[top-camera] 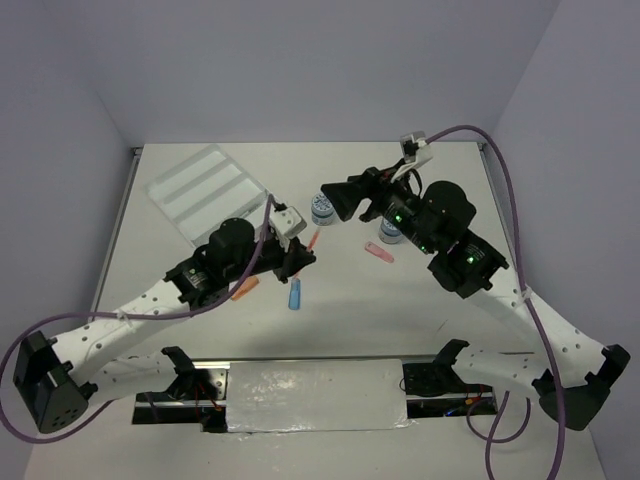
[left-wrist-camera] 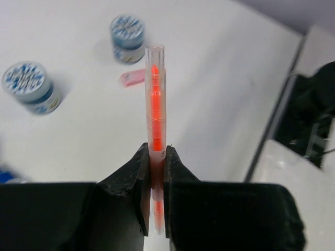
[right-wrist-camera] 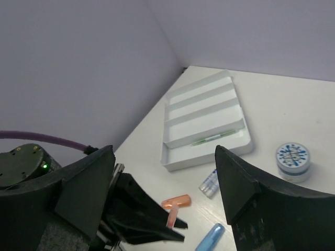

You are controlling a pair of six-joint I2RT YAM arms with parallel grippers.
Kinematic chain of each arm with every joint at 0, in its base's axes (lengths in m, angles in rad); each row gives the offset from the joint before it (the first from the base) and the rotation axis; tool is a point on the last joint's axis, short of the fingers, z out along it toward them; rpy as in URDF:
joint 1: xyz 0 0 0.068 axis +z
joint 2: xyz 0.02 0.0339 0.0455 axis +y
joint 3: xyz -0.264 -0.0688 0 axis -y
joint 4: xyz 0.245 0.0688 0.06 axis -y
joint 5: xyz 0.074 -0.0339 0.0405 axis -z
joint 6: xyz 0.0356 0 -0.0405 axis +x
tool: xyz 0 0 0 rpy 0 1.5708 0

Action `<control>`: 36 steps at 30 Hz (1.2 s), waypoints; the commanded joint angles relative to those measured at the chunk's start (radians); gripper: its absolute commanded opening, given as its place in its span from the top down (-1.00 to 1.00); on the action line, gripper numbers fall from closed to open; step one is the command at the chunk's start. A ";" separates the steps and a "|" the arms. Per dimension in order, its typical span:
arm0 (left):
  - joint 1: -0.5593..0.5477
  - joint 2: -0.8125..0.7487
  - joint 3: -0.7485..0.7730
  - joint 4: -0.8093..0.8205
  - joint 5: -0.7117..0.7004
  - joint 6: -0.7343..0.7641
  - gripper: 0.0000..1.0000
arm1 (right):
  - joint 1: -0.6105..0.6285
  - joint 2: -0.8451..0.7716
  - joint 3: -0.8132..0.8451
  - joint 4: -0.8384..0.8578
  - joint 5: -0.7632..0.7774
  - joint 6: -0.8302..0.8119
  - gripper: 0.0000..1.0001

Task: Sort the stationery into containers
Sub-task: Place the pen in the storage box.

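My left gripper [top-camera: 300,256] [left-wrist-camera: 156,157] is shut on a thin orange pen [left-wrist-camera: 155,99] [top-camera: 312,241], which sticks out forward over the table. Two blue-white pots [left-wrist-camera: 127,35] [left-wrist-camera: 31,86] and a pink cap [left-wrist-camera: 133,77] lie beyond it. My right gripper [top-camera: 332,198] [right-wrist-camera: 165,183] is open and empty above the table, next to one pot [top-camera: 322,209] [right-wrist-camera: 293,161]. The white tray [top-camera: 205,190] [right-wrist-camera: 207,123] sits at the far left and holds a grey-green pen [right-wrist-camera: 212,138] in one compartment.
An orange cap [top-camera: 245,290] [right-wrist-camera: 177,201] and a blue cap [top-camera: 295,295] [right-wrist-camera: 209,238] lie near my left gripper. A blue-capped clear bottle [right-wrist-camera: 209,183] lies by the tray's corner. The second pot [top-camera: 389,232] sits partly under the right arm, the pink cap [top-camera: 380,252] beside it.
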 commanded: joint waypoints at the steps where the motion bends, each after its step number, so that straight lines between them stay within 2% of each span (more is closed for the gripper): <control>1: 0.025 0.073 0.086 -0.058 -0.192 0.125 1.00 | -0.048 -0.061 0.049 -0.084 -0.020 -0.046 -0.69; 3: 0.058 0.148 0.160 -0.101 -0.225 0.214 1.00 | -0.077 -0.104 0.023 -0.102 0.006 -0.056 -0.71; 5: 0.143 0.226 0.236 -0.150 -0.272 0.303 1.00 | -0.089 -0.174 -0.021 -0.125 0.036 -0.062 -0.73; 7: 0.249 0.288 0.298 -0.211 -0.251 0.401 1.00 | -0.091 -0.243 -0.058 -0.140 0.040 -0.067 -0.74; 11: 0.367 0.498 0.495 -0.379 -0.227 0.592 1.00 | -0.091 -0.348 -0.170 -0.171 0.017 -0.041 -0.74; 13: 0.447 0.526 0.508 -0.351 -0.196 0.557 0.95 | -0.091 -0.409 -0.207 -0.177 -0.009 -0.022 -0.74; 14: 0.469 0.562 0.523 -0.342 -0.123 0.555 0.79 | -0.091 -0.426 -0.233 -0.180 -0.020 -0.017 -0.74; 16: 0.483 0.616 0.543 -0.352 -0.180 0.574 0.69 | -0.089 -0.469 -0.250 -0.203 -0.025 -0.013 -0.74; 19: 0.499 0.737 0.589 -0.386 -0.185 0.566 0.70 | -0.091 -0.501 -0.255 -0.248 -0.034 -0.028 -0.74; 22: 0.512 0.796 0.600 -0.388 -0.191 0.545 0.70 | -0.088 -0.526 -0.259 -0.272 -0.030 -0.040 -0.74; 25: 0.518 0.820 0.557 -0.379 -0.209 0.531 0.68 | -0.091 -0.535 -0.267 -0.285 -0.033 -0.051 -0.74; 31: 0.550 0.795 0.447 -0.293 -0.212 0.502 0.27 | -0.091 -0.531 -0.276 -0.279 -0.040 -0.056 -0.74; 36: 0.564 0.761 0.464 -0.283 -0.187 0.474 0.05 | -0.091 -0.526 -0.272 -0.279 -0.040 -0.051 -0.74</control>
